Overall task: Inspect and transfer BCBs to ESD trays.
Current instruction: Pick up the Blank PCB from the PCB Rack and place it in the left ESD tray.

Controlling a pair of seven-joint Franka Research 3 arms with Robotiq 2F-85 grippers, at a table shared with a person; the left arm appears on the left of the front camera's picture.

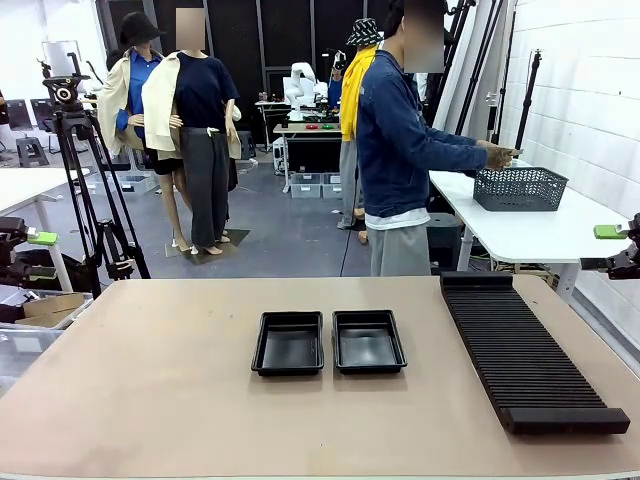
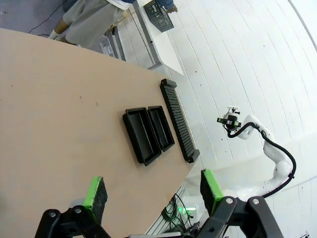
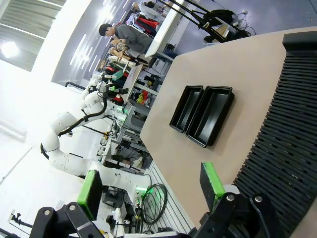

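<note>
- You cannot make out what the person's hand holds over the grey rectangular mesh basket, well beyond the long black ribbed plastic rack.
- Two shallow glossy black plastic trays lie side by side just left of that rack, both empty.
- Your left gripper and right gripper hang with jaws apart, gripping nothing.

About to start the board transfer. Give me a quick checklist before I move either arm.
1. Two shallow black glossy plastic trays bare, side by side mid-table: ok.
2. Left fingers open, holding nothing: ok.
3. Right fingers open, holding nothing: ok.
4. Long black ribbed rack apart from the trays, on the robot's right: ok.
5. Person ready to hand over: not ok; the person's hand is at the grey mesh basket on the white side table.
6. Board in that hand: cannot tell.
</note>
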